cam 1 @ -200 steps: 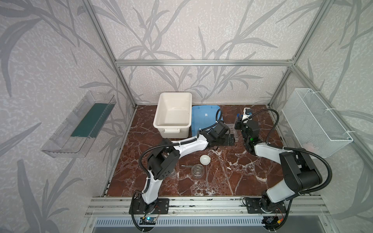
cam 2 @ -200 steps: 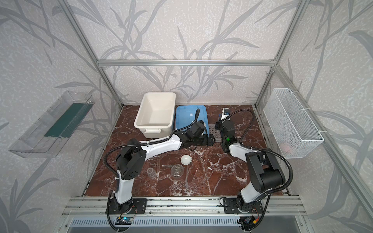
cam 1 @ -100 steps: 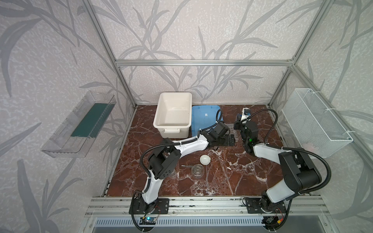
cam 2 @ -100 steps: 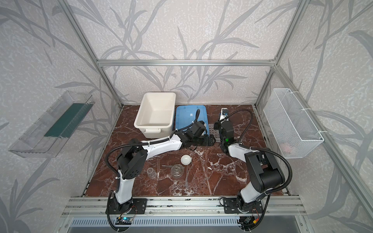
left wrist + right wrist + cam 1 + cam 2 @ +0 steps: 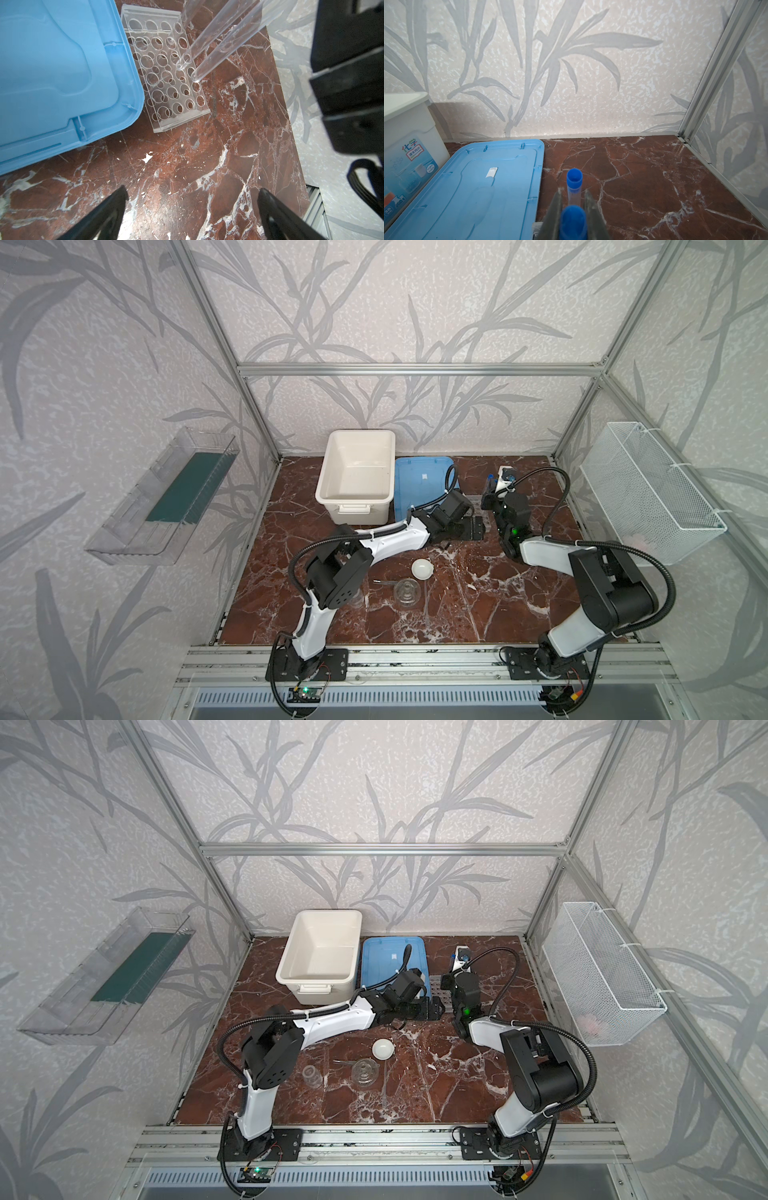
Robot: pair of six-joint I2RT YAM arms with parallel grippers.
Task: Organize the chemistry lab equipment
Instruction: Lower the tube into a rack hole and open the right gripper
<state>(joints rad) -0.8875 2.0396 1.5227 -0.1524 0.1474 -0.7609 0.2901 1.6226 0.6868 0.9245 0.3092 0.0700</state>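
Note:
The clear grid rack (image 5: pixel 166 68) stands beside the blue lid; in a top view it (image 5: pixel 436 986) shows between the two grippers. My right gripper (image 5: pixel 573 198) is shut on a blue-capped test tube (image 5: pixel 573 220), whose lower end (image 5: pixel 207 62) hangs tilted at the rack's edge. Two more tubes (image 5: pixel 199 39) (image 5: pixel 188 10) lean in rack holes. My left gripper (image 5: pixel 192 194) is open and empty over bare marble near the rack. In front lie the white dish (image 5: pixel 422 568), a glass vessel (image 5: pixel 406 592), a second vessel (image 5: pixel 312 1076) and the tweezers (image 5: pixel 345 1062).
The white tub (image 5: pixel 322 485) sits at the back with the blue lid (image 5: pixel 419 485) flat beside it, close to the rack. A wire basket (image 5: pixel 648 489) hangs on the right wall and a clear shelf (image 5: pixel 166 497) on the left wall.
The right gripper with its tube has barely moved. The left arm has barely moved.

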